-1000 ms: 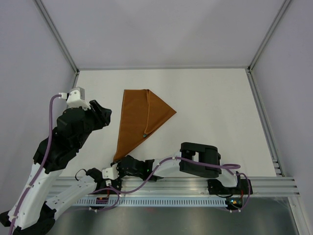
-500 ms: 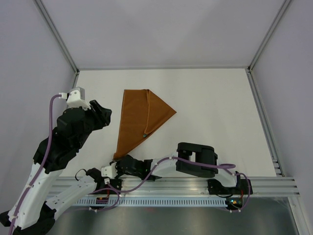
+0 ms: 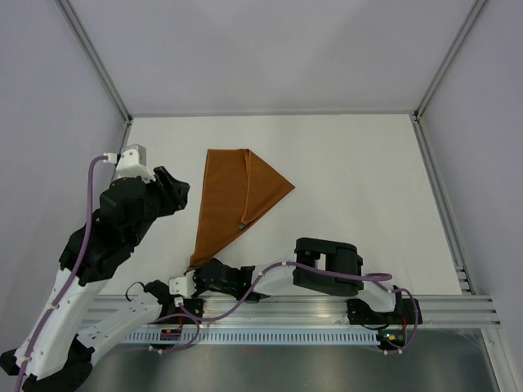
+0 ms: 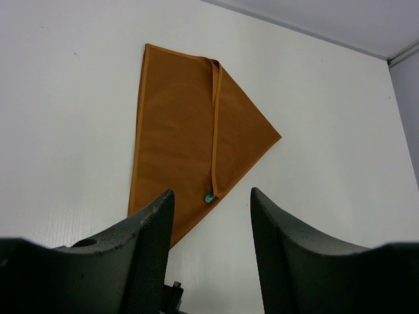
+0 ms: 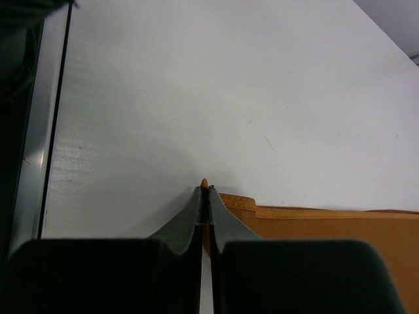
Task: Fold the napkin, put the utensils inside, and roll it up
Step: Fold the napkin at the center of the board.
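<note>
The rust-orange napkin (image 3: 233, 196) lies folded into a long pointed shape on the white table; it also shows in the left wrist view (image 4: 183, 131). A small greenish handle tip of the knife (image 3: 243, 225) pokes out at the fold's lower edge, also in the left wrist view (image 4: 209, 197); the rest of the knife is hidden under the cloth. My right gripper (image 3: 197, 271) is shut on the napkin's near pointed corner (image 5: 204, 185) at table level. My left gripper (image 3: 176, 189) is open and empty, held above the table to the left of the napkin.
The aluminium rail (image 3: 327, 309) runs along the near table edge right behind the right gripper. White walls and frame posts (image 3: 102, 65) close the left, far and right sides. Bare white table (image 3: 359, 188) lies to the right of the napkin.
My right gripper has slid slightly left and nearer along the napkin's near corner. My left arm has shifted slightly. The napkin's shape looks the same.
</note>
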Controlling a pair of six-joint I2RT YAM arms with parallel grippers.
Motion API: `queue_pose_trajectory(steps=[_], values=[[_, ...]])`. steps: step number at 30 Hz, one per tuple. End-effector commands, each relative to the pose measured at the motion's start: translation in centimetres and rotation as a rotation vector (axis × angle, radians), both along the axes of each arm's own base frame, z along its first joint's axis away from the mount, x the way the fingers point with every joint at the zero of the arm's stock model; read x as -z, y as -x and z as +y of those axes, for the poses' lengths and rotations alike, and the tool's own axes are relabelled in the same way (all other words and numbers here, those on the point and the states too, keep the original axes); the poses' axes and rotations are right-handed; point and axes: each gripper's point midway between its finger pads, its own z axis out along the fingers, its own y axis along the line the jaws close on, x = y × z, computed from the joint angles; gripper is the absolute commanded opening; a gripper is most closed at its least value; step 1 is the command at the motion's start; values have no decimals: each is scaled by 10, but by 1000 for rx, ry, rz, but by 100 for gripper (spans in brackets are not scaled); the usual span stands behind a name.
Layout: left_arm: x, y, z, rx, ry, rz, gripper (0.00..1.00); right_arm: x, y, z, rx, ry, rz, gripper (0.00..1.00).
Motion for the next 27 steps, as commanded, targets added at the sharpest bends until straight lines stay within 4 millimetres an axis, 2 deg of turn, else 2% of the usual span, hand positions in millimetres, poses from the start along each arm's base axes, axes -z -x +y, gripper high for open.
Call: queue_pose_trajectory(steps=[1,7,15,27], values=[[-5,-3,-8,17,37,-15,55,14,2,-8,-15,61,-21,5],[-6,-3,-8,19,40,-15,55,-2,-6,-9,17,38,7,4],[-3,-5,-9,17,36,-7,55,-36,-22,-8,67,-10,52,1],[0,-12,-14,24,15,2,55,-83,-61,-13,185,-83,140,1]])
